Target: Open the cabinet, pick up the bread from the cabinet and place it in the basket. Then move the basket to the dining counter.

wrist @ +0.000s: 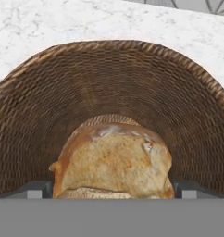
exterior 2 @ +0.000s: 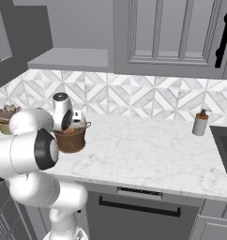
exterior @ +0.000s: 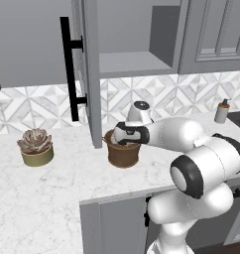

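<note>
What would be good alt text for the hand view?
A golden-brown bread lies inside the woven basket, between the open end effector's dark fingertips. White marble counter shows beyond the rim.

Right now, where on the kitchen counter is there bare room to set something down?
The widest bare stretch of the white marble counter runs from the brown woven basket to the small grey soap dispenser. Another lies in front of the yellowish succulent pot. It is crowded at the basket, under the open grey cabinet door.
</note>
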Robot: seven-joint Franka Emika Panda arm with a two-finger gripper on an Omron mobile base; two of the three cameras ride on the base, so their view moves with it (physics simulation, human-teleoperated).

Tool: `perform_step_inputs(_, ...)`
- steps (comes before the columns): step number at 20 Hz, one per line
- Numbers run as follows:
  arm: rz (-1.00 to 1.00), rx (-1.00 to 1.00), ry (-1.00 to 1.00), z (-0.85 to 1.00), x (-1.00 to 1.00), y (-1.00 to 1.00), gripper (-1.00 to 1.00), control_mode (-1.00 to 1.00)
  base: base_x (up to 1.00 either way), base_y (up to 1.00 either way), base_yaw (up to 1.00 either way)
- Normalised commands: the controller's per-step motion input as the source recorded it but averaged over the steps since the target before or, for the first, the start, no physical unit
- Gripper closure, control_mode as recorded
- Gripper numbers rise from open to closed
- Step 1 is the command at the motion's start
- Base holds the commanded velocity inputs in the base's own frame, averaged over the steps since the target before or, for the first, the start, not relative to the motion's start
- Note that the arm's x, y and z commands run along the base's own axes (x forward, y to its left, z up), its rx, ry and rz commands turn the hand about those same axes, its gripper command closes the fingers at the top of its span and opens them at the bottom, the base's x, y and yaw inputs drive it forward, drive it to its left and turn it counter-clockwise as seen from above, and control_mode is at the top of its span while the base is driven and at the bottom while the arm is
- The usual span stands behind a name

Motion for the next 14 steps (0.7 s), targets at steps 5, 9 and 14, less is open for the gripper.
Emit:
perform_step_inputs(5, -0.05, -0.01, -0.05, 0.36, -0.03, 0.06, -1.0, -1.0, 0.0, 0.0, 0.0)
perform_step_inputs(9, 0.0, -0.08, 0.22, -0.38, 0.77, 0.12, -1.0, -1.0, 0.0, 0.0, 0.0)
perform_step_inputs(14, 0.0, -0.03, 0.11, -0.24, 0.52, 0.0, -1.0, -1.0, 0.0, 0.0, 0.0)
